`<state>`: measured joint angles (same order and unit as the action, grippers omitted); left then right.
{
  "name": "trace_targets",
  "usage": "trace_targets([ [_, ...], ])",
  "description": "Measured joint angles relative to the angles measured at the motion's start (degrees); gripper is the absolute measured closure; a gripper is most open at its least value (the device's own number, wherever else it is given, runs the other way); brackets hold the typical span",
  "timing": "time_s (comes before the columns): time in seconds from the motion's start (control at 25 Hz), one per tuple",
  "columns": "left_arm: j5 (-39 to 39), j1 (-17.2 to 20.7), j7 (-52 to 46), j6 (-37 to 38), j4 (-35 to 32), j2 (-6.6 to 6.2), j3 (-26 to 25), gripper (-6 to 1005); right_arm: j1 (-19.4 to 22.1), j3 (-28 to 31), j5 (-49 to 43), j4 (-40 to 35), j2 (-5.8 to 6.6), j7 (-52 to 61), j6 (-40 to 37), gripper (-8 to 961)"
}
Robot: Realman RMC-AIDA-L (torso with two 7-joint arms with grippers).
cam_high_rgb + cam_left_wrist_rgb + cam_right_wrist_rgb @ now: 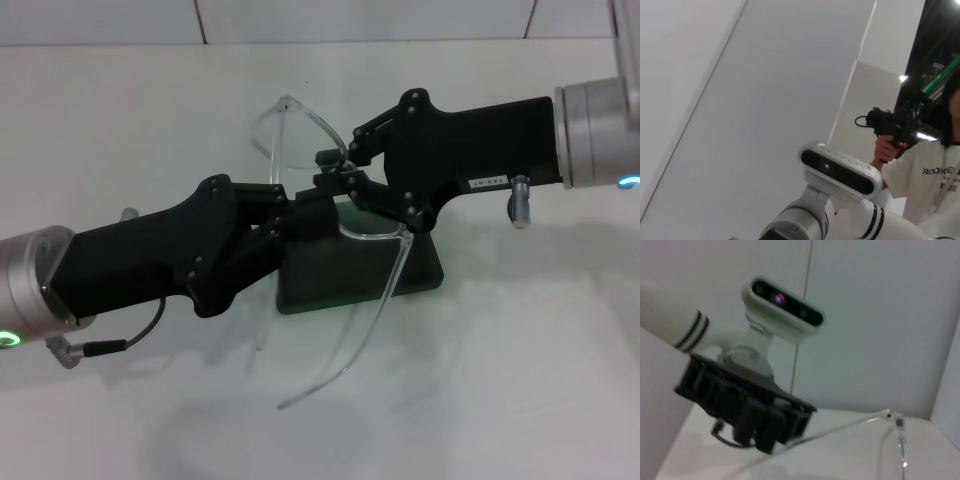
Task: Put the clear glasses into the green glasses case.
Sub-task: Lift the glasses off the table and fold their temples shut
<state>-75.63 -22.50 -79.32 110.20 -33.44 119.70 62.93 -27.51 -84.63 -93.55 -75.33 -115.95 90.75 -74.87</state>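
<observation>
step: both arms hold the clear glasses above the green glasses case mid-table | left gripper clenched on frame; right gripper likewise | next: fold temples, lower in

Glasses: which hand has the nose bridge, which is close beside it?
The right hand is at the nose bridge of the clear glasses. The left hand is close beside it, over the green case.
</observation>
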Motion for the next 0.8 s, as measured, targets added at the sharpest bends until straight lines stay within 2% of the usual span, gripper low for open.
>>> trace_targets([
  [0.08, 0.0, -0.1, 0.2, 0.0, 0.1, 0.0, 0.0, 932, -0.1, 0.0, 2.0, 1.3, 0.01, -1.5, -0.8, 835],
  [0.52, 0.1, -0.2, 1.2, -0.2, 0.9, -0.01, 0.0, 931, 0.0, -0.2, 5.5, 4.8, -0.03, -3.8, -3.9, 836],
  [0.8, 0.2, -0.7, 3.0, -0.7, 4.2, -0.07, -1.3, 932, 0.0, -0.2, 8.3, 7.1, 0.0, -5.6, -4.5, 836],
])
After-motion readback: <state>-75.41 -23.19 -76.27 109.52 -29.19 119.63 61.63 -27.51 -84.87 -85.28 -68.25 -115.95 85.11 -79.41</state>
